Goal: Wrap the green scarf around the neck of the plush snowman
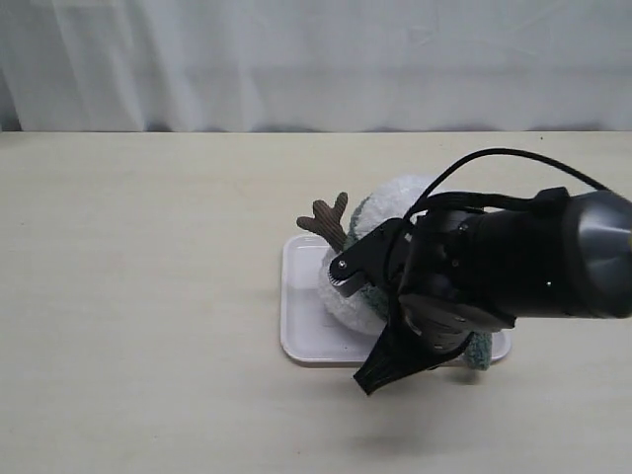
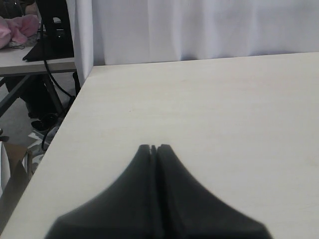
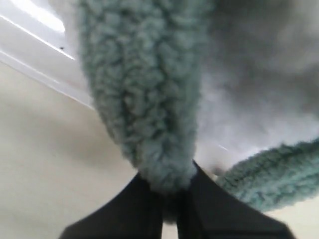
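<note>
Green scarf [image 3: 149, 99] is our first finding. In the right wrist view one rounded end of it is pinched in the right gripper [image 3: 167, 191], whose jaws are clamped on the fuzzy knit. A second stretch of the same knit lies just beside the dark fingers [image 3: 134, 209]. Blurred white fluff of the plush snowman [image 3: 259, 74] fills the ground behind, and an edge of the white tray [image 3: 30, 45] shows past it.

In the exterior view we note the right gripper [image 1: 373, 378] pointing toward 7 o'clock, over the near rim of the tray [image 1: 296, 296]. The right arm covers most of the toy. The snowman [image 1: 348, 304] lies on the tray, right of the table's centre. A bit of the scarf [image 1: 481, 351] shows at the tray's 4 o'clock corner. More green shows at the toy's 11 o'clock, beside the brown twig arm [image 1: 328, 219], which juts toward 10 o'clock. We cannot see the neck, which is hidden behind the arm, so we cannot tell how the scarf sits on it.

The left gripper [image 2: 153, 148] appears only in its own wrist view, jaws together with nothing between them, above bare table [image 2: 224, 124]. Farthest back hangs a pale curtain [image 1: 296, 59].
</note>
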Tool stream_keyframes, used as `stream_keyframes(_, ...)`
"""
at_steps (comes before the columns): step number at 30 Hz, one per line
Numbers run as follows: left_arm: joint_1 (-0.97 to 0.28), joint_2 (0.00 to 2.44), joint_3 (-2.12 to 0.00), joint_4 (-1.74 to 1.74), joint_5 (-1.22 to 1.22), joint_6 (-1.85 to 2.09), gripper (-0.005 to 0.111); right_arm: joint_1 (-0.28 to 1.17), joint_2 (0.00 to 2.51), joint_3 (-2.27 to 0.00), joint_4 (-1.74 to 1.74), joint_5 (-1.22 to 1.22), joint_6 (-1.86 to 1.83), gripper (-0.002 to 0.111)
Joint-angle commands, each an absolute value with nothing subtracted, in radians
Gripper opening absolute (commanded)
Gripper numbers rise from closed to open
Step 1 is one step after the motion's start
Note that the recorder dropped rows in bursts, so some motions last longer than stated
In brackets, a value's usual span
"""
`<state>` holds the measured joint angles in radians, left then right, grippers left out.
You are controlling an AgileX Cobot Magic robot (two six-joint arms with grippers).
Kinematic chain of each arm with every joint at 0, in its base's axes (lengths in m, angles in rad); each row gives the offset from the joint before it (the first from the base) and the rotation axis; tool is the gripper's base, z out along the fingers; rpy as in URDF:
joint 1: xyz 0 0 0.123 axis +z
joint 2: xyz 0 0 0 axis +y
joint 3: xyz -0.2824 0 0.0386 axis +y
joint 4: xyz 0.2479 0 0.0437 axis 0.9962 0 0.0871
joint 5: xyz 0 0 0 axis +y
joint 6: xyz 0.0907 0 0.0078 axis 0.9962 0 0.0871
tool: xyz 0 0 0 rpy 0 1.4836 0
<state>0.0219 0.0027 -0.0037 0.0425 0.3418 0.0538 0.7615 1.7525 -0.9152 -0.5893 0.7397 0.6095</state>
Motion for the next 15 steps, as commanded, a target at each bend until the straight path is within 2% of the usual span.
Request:
stream_keyframes(1, 0.023, 0.000, 0.000, 0.042, 0.331, 0.052, 0.000, 0.765, 1.693, -0.914, -0.630, 0.777, 0.597, 0.004)
stream_keyframes(15, 0.023, 0.000, 0.000, 0.042, 0.331, 0.052, 0.000, 0.765, 1.733, -0.855, -0.673, 0.727, 0.655, 0.004)
